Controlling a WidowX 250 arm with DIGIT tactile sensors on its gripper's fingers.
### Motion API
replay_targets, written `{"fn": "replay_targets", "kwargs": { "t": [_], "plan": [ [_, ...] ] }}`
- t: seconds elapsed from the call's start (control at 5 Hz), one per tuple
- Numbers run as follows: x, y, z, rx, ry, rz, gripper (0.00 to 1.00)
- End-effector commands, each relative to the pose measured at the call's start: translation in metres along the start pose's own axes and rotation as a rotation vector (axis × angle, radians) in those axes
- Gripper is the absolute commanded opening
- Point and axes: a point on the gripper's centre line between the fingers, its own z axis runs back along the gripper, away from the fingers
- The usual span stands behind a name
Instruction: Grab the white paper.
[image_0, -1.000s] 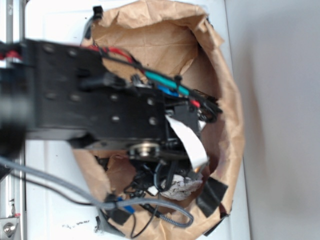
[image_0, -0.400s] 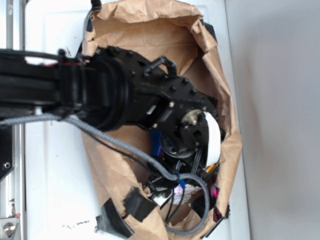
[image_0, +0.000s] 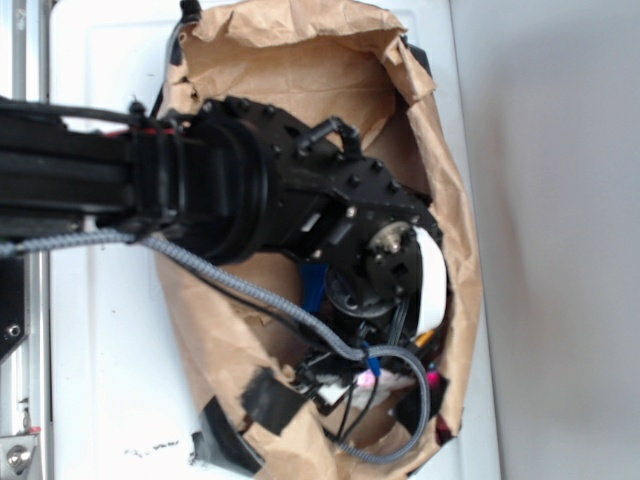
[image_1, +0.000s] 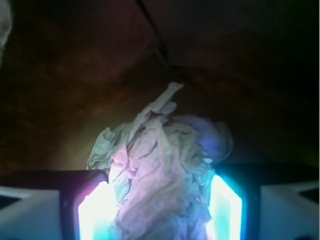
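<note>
Arm has shifted slightly toward 5 o'clock; end effector (image_1: 160, 210) clamped on white paper (image_1: 160, 165), securing the grab.

The space inside the large crumpled brown paper bag (image_0: 250, 60) is crowded by the black robot arm (image_0: 230, 190); open room remains only near its upper folds.

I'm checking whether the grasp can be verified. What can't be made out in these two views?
- Exterior: the white paper is mostly hidden behind the arm and cables.
- Wrist: the gripper fingertips are cut off by the bottom edge, so closure is unclear.
- Wrist: the brown paper bag interior is too dark.
</note>
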Motion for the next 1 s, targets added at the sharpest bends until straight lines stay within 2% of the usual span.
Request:
{"fn": "replay_targets", "kwargs": {
  "t": [0.0, 0.2, 0.4, 0.6, 0.8],
  "plan": [
    [0.01, -0.002, 0.115, 0.361, -0.089, 0.161, 0.0],
    [0.002, 0.002, 0.15, 0.364, -0.016, 0.34, 0.0],
    [-0.001, -0.003, 0.162, 0.382, 0.1, 0.444, 0.0],
    [-0.007, -0.012, 0.173, 0.426, 0.184, 0.547, 0.0],
    [-0.01, -0.029, 0.182, 0.512, 0.288, 0.603, 0.37]
  ]
}}
